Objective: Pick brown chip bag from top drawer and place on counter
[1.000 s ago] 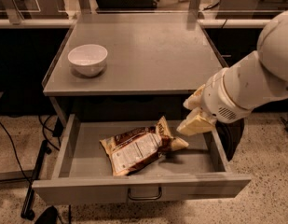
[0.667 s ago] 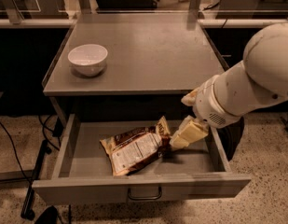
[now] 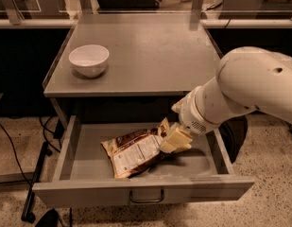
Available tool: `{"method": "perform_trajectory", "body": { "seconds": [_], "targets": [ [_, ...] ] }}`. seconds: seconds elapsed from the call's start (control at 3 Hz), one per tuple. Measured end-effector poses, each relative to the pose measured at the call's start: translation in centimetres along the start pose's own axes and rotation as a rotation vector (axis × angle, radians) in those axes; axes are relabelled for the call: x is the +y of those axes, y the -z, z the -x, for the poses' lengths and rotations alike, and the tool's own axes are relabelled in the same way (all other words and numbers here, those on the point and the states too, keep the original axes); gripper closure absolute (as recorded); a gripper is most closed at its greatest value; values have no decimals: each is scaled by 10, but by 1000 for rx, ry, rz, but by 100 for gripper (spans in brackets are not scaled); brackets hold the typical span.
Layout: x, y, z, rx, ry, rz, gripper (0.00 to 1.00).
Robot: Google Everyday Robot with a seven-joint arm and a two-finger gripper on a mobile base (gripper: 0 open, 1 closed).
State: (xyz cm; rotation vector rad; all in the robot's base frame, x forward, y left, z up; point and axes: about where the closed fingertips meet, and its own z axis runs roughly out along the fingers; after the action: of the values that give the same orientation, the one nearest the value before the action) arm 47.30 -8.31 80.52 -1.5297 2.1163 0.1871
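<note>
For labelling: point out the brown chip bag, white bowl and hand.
brown chip bag [image 3: 135, 153], camera view, white label panel.
white bowl [image 3: 89, 60], camera view, inner wall.
hand [image 3: 168, 144], camera view, its tip, inside top drawer [image 3: 195, 163] at bag's right end.

Hand [image 3: 173, 141] low in the open top drawer [image 3: 89, 193], at the right end of the brown chip bag [image 3: 133, 153]

The right end of the crinkled dark brown chip bag [image 3: 133, 151] is covered by the cream two-finger gripper [image 3: 172, 142], set low inside the wide grey metal top drawer [image 3: 89, 193]. The bulky white robot arm [image 3: 249, 86] is cut off by the right edge.
</note>
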Motion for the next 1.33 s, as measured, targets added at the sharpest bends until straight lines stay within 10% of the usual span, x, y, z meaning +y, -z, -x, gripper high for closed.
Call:
{"method": "perform_trajectory", "body": {
  "seconds": [1.33],
  "targets": [
    [38,-108,27,20,15,112,23]
  ]
}}
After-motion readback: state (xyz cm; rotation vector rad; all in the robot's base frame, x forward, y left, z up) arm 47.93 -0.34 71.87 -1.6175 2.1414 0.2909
